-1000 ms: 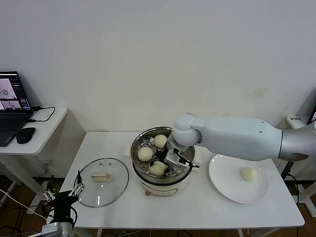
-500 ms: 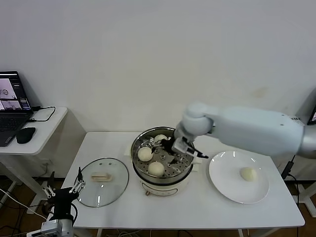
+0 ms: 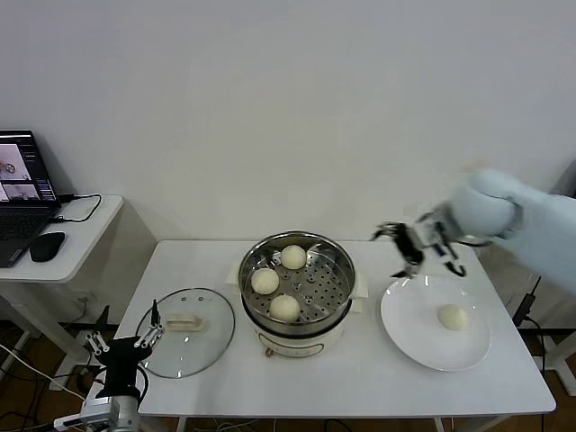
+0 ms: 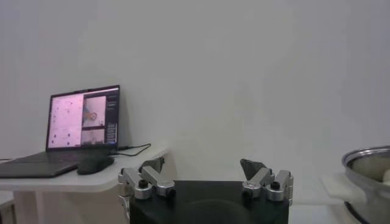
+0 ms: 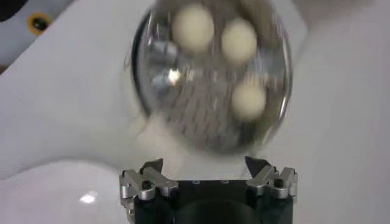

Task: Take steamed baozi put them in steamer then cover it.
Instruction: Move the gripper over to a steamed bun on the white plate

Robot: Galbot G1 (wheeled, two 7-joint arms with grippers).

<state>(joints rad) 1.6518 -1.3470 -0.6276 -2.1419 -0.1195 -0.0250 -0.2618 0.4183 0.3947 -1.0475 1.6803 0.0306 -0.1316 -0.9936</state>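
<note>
This looks like a robotics lab or test room dressed up as a kitchen corner. A plain white table (image 3: pixel 216 378) stands against a bare white wall (image 3: pixel 288 90), with no cabinets, sink or stove. On a small side desk (image 3: pixel 63 236) sits an open laptop (image 3: pixel 20 193) showing camera feeds, with a black mouse (image 3: pixel 46 246) beside it and a cable (image 3: pixel 83 202) trailing off. Loose cables (image 3: pixel 27 360) run over the floor below, and another white table edge (image 3: pixel 562 337) shows at the far right.
</note>
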